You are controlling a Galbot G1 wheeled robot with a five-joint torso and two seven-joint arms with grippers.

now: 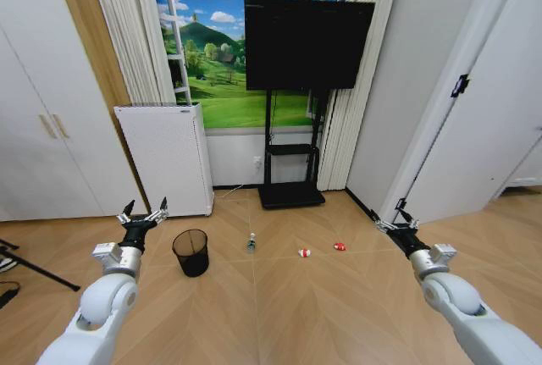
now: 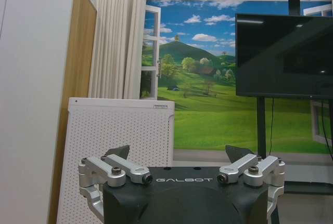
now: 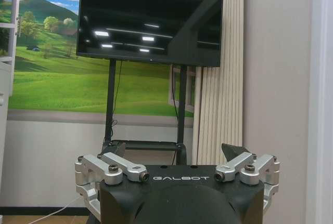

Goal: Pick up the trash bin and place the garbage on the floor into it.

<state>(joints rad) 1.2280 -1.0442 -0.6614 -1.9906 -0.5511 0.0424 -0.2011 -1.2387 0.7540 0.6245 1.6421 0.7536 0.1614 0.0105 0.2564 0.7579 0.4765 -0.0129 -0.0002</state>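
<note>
The black wire-mesh trash bin (image 1: 191, 251) stands upright on the herringbone wood floor (image 1: 288, 306), left of centre. The garbage lies to its right in a loose row: a clear bottle (image 1: 251, 242) with a green label, then two red-and-white wrappers (image 1: 304, 253) (image 1: 340, 246). My left gripper (image 1: 144, 212) hangs open, raised a little left of and above the bin, holding nothing. My right gripper (image 1: 400, 218) is held up at the right, open and empty, well clear of the wrappers. In the wrist views, both the left gripper (image 2: 178, 156) and the right gripper (image 3: 177, 154) show spread fingers.
A tall white perforated appliance (image 1: 167, 158) stands against the wall behind the bin. A black TV (image 1: 307, 41) on a stand (image 1: 290, 180) sits at the back centre. White cupboard doors line the left; a white wall and door line the right. A black tripod leg (image 1: 30, 268) lies at far left.
</note>
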